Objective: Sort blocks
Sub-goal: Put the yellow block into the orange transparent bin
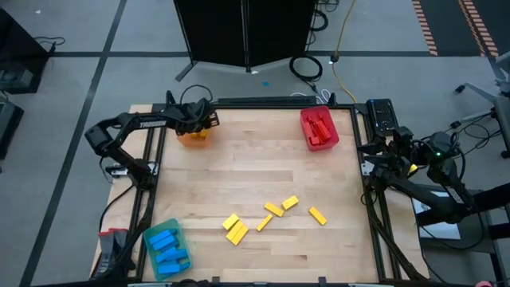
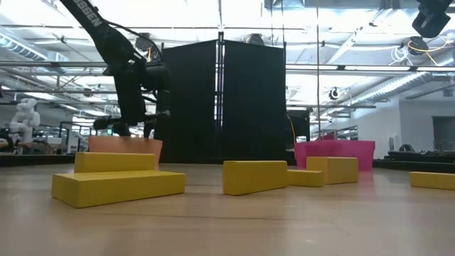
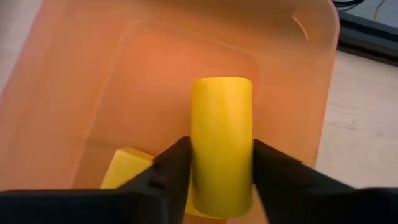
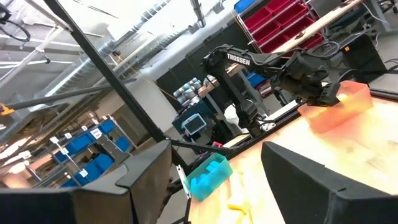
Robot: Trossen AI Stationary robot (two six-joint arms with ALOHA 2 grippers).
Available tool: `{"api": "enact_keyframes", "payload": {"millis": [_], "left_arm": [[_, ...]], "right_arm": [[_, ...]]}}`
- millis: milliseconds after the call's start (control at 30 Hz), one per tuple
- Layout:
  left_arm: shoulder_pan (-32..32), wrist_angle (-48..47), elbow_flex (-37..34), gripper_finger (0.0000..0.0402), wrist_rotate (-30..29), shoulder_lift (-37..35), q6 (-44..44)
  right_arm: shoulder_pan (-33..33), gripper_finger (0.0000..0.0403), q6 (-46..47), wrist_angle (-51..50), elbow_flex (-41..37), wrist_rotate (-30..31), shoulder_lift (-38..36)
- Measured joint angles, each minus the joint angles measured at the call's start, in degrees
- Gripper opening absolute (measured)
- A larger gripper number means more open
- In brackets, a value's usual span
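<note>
Yellow block (image 3: 221, 140) fills the left wrist view, standing between the left gripper (image 3: 219, 168) fingers (image 3: 168, 171), which are opening: a release of that block. It is over the orange tray (image 3: 292, 93), and another yellow block (image 3: 124, 169) lies on the tray's floor beneath.

From above, the left arm reaches in from the table's left edge, bent at the elbow, with its gripper (image 1: 194, 118) over the orange tray (image 1: 192, 137) at the far left corner. The right gripper (image 4: 214, 180) waits off the table's right edge, fingers spread wide and holding nothing.

Seven loose yellow blocks (image 1: 273, 210) lie scattered on the wooden table (image 1: 255, 167) toward its near side, well apart from the orange tray. The red tray (image 1: 319, 127) with red blocks sits at the far right, the green tray (image 1: 167, 249) with blue blocks (image 1: 167, 245) at the near left corner.
</note>
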Motion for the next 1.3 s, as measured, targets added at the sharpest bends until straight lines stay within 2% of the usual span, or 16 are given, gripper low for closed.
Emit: {"api": "enact_keyframes", "payload": {"millis": [133, 200, 267, 433, 600, 733, 867, 1033, 1167, 1300], "left_arm": [[0.0, -0.1, 0.0, 0.0262, 1.7, 0.0, 0.2], [0.2, -0.1, 0.0, 0.0297, 4.1, 0.0, 1.8], [0.2, -0.1, 0.0, 0.0316, 6.4, 0.0, 3.3], [0.0, -4.1, 1.9, 0.0323, 10.3, -2.3, 7.7], [-0.3, -14.4, 9.5, 0.0325, 8.7, -5.6, 14.1], [-2.4, -15.3, 16.8, 0.0325, 10.4, -8.6, 17.3], [-9.6, -14.9, 22.8, 0.0326, 14.2, -8.9, 18.3], [-21.9, -11.9, 26.4, 0.0326, 14.2, -6.2, 17.0], [-31.2, -3.9, 26.6, 0.0326, 13.9, -2.2, 14.0], [-37.5, 8.3, 26.6, 0.0326, 13.3, 2.8, 10.1]], "right_arm": [[0.0, 0.0249, 0.0, 0.0, 0.0, 0.0, 0.0], [0.0, 0.0249, 0.0, 0.0, 0.0, 0.0, 0.0], [0.0, 0.0249, 0.0, 0.0, 0.0, 0.0, 0.0], [0.0, 0.0249, -0.2, 0.0, 0.0, 0.0, 0.0], [0.0, 0.0249, -1.5, 0.1, 0.0, 0.8, 0.0], [0.0, 0.0249, -2.6, 0.1, 0.0, 2.6, 0.0], [0.0, 0.0249, -4.2, 0.1, 0.0, 2.8, 0.0], [0.0, 0.0249, -4.5, 0.0, 0.0, 2.8, 0.0], [0.0, 0.0249, -5.1, -0.1, 0.0, 2.8, 0.0], [0.0, 0.0249, -5.2, -0.2, 0.0, 2.9, 0.0]]}}
